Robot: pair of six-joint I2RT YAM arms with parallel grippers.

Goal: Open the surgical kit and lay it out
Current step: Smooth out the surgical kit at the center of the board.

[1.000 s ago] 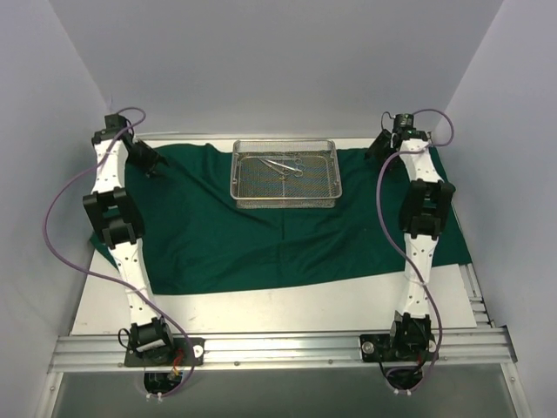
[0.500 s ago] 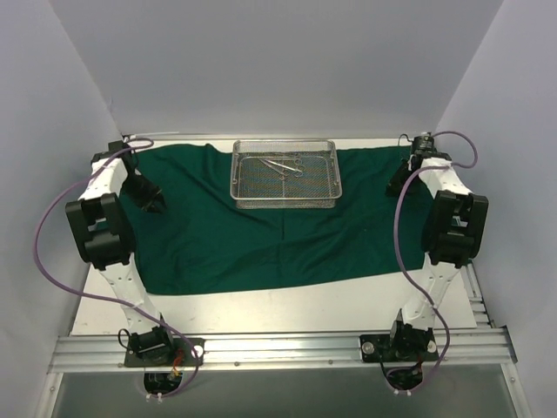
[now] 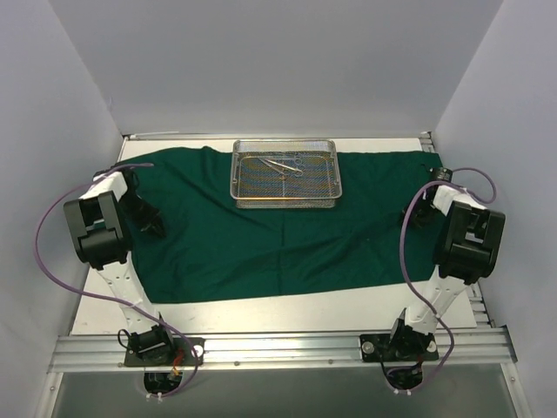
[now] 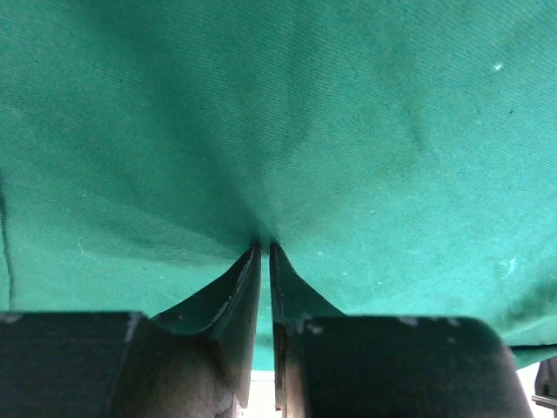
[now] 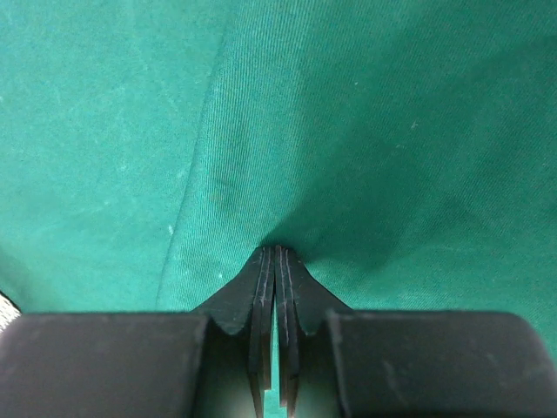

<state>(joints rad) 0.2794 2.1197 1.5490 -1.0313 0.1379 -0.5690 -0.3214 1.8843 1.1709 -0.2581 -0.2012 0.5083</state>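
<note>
The dark green cloth drape lies spread over the white table. The rectangular silver wire-mesh tray sits on its far middle, slim shiny metal instruments inside. At the left edge the left gripper pinches the drape, and the right gripper pinches the right edge.

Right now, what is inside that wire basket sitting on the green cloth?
A few slim shiny metal instruments lie on the floor of the mesh tray. Nothing else shows inside. The green cloth beneath hides whatever is under it.
</note>
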